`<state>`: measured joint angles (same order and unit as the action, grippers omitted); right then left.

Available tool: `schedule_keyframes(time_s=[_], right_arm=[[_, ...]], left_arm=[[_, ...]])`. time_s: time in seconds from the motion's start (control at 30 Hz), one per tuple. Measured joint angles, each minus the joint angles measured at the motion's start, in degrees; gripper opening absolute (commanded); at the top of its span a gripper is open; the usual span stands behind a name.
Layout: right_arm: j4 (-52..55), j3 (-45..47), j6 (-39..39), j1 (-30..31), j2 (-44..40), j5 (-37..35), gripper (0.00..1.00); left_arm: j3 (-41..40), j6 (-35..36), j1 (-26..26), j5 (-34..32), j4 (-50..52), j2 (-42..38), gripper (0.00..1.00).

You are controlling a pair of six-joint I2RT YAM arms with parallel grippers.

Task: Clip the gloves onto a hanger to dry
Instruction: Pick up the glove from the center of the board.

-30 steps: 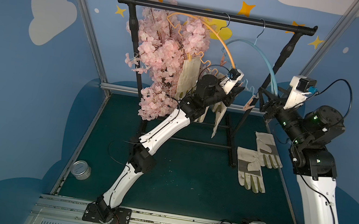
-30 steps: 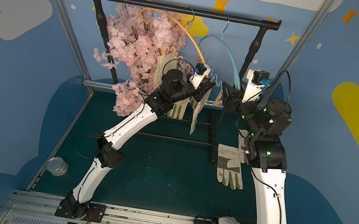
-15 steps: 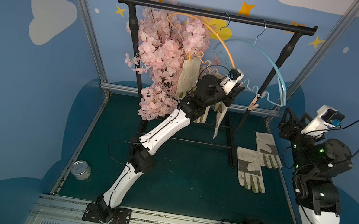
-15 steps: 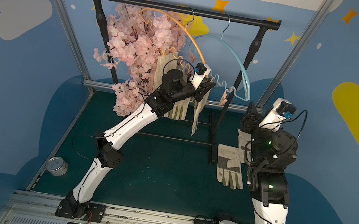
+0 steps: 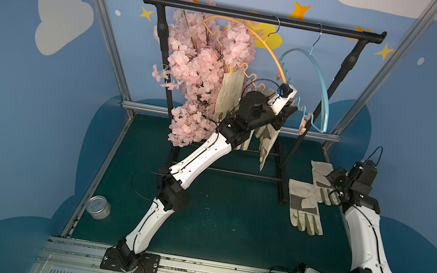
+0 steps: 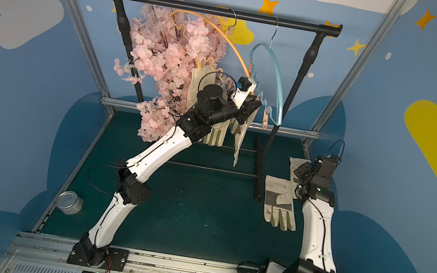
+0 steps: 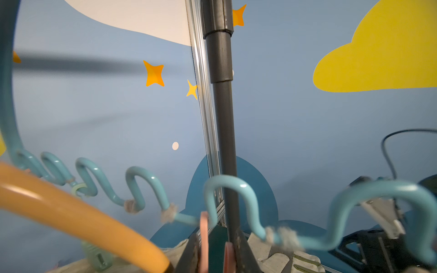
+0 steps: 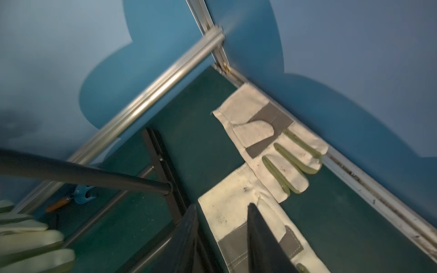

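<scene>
Cream canvas gloves sit in two places. Two lie flat and palm up on the green mat point(image 5: 228, 219) by the right foot of the black rack point(image 5: 260, 17). The near glove point(image 5: 304, 207) points its fingers toward the robot. The far glove point(image 5: 319, 174) lies along the side wall, its edge touching the near one's cuff. Both show grey palm patches and olive strips between the fingers. The hung gloves point(image 5: 230, 94) dangle cuff-up from the orange hanger point(image 7: 71, 212) on the rack. The left arm and a pink blossom branch point(image 5: 200, 72) hide them in part, so their number cannot be told. The right gripper point(image 8: 222, 208) is well above the gloves with its fingers apart and the cloth showing between them. They do not touch the cloth. The left gripper point(image 7: 216, 236) is raised to the wavy lower bar of the blue hanger point(image 7: 139, 169), which hangs on the rack beside the orange one. Its fingers are closed in on a pink clip point(image 7: 203, 236) that hangs from that bar, one finger against each handle. More clips sit along the same bar, blurred in the wrist view. A tin point(image 5: 98, 207) stands near the mat's front left corner, well apart from both arms.
</scene>
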<state>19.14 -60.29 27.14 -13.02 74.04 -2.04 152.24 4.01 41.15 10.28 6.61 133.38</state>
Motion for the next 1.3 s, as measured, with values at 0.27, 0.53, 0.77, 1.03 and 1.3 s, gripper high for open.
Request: schedule_keyframes(time_s=[0.27, 0.53, 0.77, 1.03, 1.3], right_arm=[[7.41, -14.19, -1.46, 4.33, 23.45, 5.75, 0.43], [14.29, -23.04, -5.09, 9.29, 39.54, 4.76, 0.47], [21.97, -29.97, -6.49, 10.14, 47.04, 3.37, 0.53], [25.92, -33.73, -6.84, 10.84, 48.76, 1.92, 0.63], [30.29, -38.34, -7.85, 11.78, 52.37, 1.05, 0.46]], left_arm=[[0.00, -1.09, 0.00, 0.55, -0.15, 0.00, 0.25], [0.00, -1.51, -0.09, 0.66, -0.15, 0.00, 0.25], [0.00, -2.08, -0.33, 0.70, -0.13, 0.00, 0.25], [0.00, -2.38, -0.50, 0.92, -0.09, 0.00, 0.24], [-0.24, -2.80, -0.55, 0.92, -0.15, -0.17, 0.24]])
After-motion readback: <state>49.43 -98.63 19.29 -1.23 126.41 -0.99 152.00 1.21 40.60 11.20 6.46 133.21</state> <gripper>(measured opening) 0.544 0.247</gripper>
